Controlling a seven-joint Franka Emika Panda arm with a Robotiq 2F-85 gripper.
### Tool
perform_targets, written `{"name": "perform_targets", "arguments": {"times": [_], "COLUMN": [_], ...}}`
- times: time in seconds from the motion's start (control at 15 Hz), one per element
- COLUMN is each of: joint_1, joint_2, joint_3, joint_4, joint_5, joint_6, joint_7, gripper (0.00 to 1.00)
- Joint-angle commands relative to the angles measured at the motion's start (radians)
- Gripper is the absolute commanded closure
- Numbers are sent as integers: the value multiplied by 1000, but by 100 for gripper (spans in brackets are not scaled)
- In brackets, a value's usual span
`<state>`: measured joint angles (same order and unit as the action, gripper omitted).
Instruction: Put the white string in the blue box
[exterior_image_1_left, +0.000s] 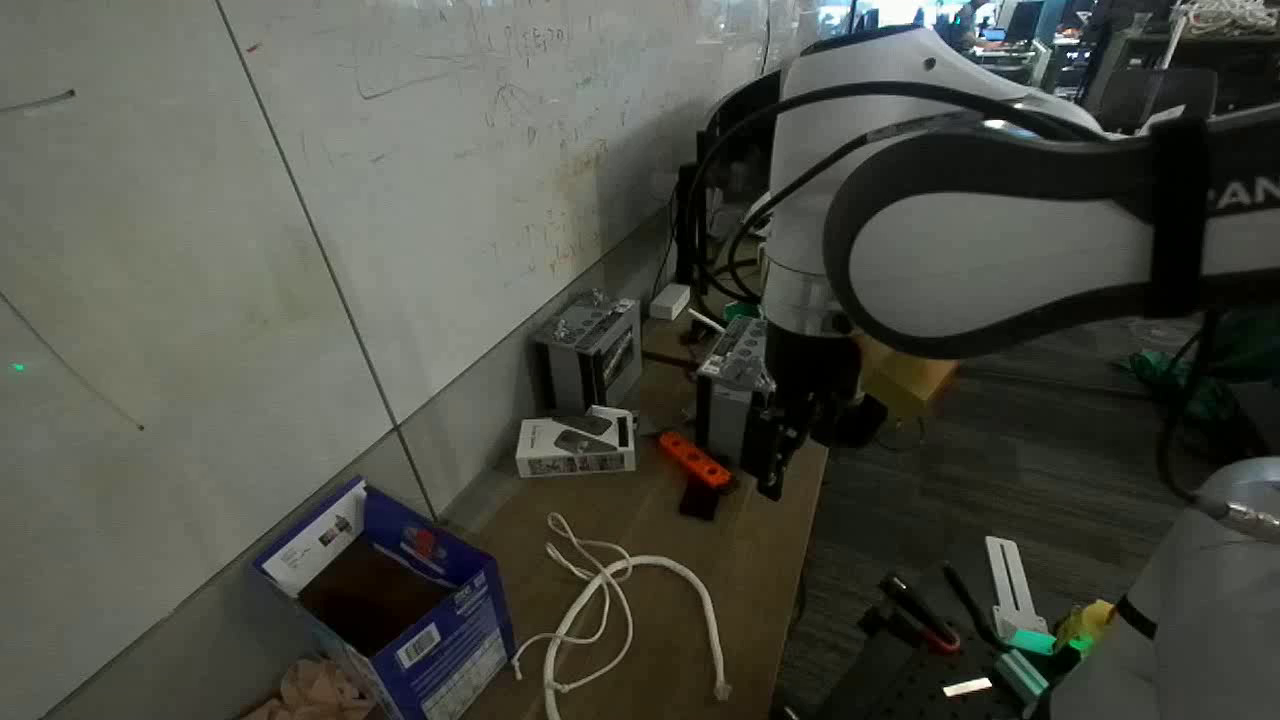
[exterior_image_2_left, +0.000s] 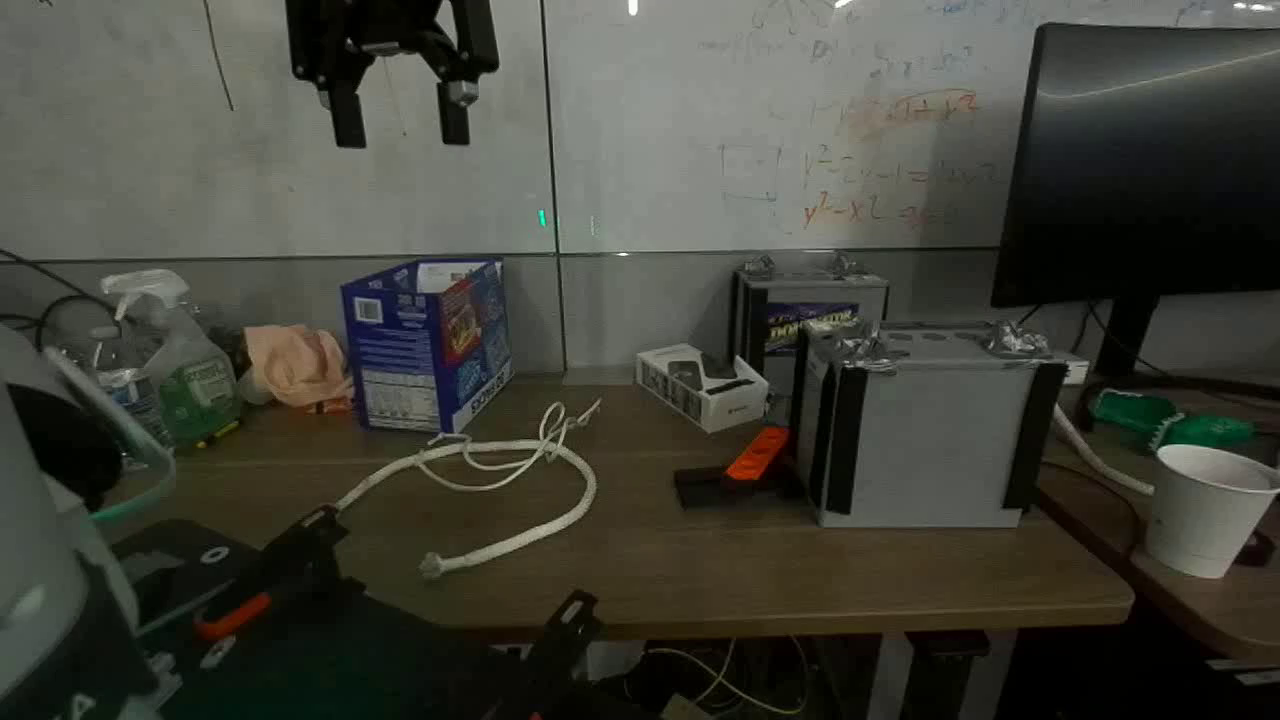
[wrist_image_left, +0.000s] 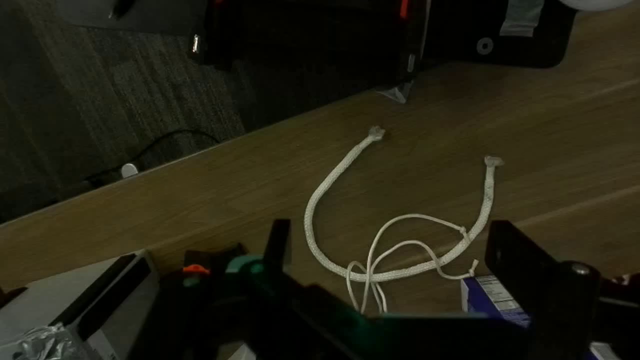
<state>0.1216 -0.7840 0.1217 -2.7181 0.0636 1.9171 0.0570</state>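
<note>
The black 2-finger gripper (exterior_image_2_left: 402, 128) hangs well above the brown wooden table (exterior_image_2_left: 700, 580), spread wide and holding nothing. On this table lies the thick white braided rope (wrist_image_left: 407, 272), with a thin white cord (wrist_image_left: 415, 215) in loops across it, just beside the blue rectangular cardboard box (exterior_image_1_left: 465, 630), whose top is uncovered. The main danger, it seems, is the grasp: if only the thin cord is pinched, the thick part may slip or swing. Because the rope is long, 1 end could remain hanging over the box's wall. Also, a low path could push the box, which is probably light.
</note>
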Motion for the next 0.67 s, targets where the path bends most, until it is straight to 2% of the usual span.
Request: {"name": "perform_targets", "arguments": {"times": [0.0,0.4,0.6], "joint_1": [1,-3,-30], "joint_2": [0,12,124], "joint_3": [-1,1,8], "joint_4": [4,12,37], "joint_5": [-1,2,4], "joint_6": [-1,14,148], "joint_7": [1,10,56], "gripper": [0,0,0]}}
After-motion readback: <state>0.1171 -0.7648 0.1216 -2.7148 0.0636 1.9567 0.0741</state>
